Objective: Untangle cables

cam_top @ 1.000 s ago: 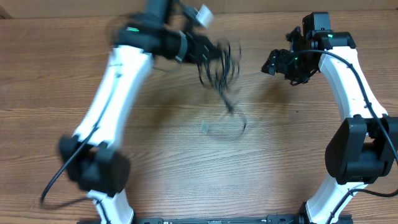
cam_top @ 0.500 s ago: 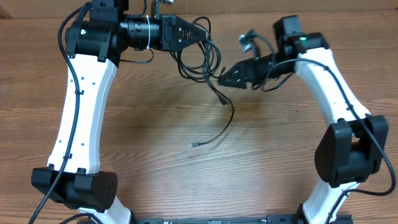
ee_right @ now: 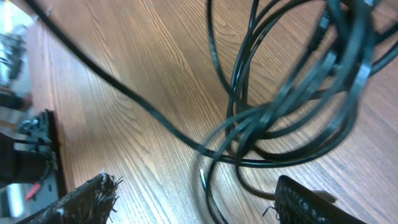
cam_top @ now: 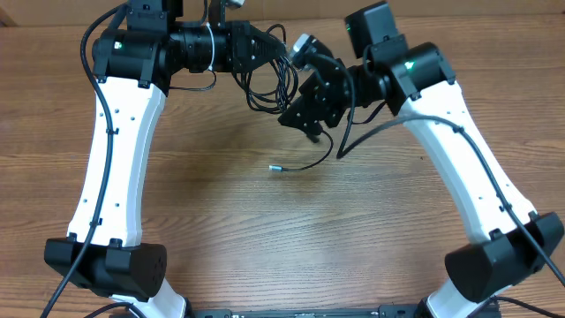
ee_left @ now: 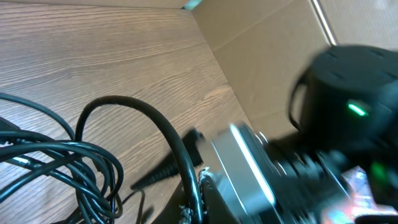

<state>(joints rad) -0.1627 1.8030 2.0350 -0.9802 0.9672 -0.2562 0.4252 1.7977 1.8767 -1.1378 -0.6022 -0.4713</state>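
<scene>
The cables (cam_top: 267, 81) are a tangle of thin black cords hanging from my left gripper (cam_top: 278, 55) at the back middle of the table. One cord trails down to a silver-tipped plug (cam_top: 274, 166) lying on the wood. In the left wrist view my left gripper (ee_left: 198, 202) is shut on one thick black cord (ee_left: 168, 134), with loops (ee_left: 56, 162) to its left. My right gripper (cam_top: 302, 113) is open right beside the tangle. In the right wrist view its fingers (ee_right: 202, 199) straddle several cords (ee_right: 292, 93) without closing on them.
The wooden table (cam_top: 221, 230) spreads in front of both arms. A brown cardboard wall (ee_left: 267, 43) stands behind the table's far edge. The right arm's black wrist housing with a green light (ee_left: 348, 106) is close to my left gripper.
My right arm has swung left and up to the tangle, its open jaws now around some cords. The left gripper has kept hold of the bundle. The trailing plug has shifted on the table.
</scene>
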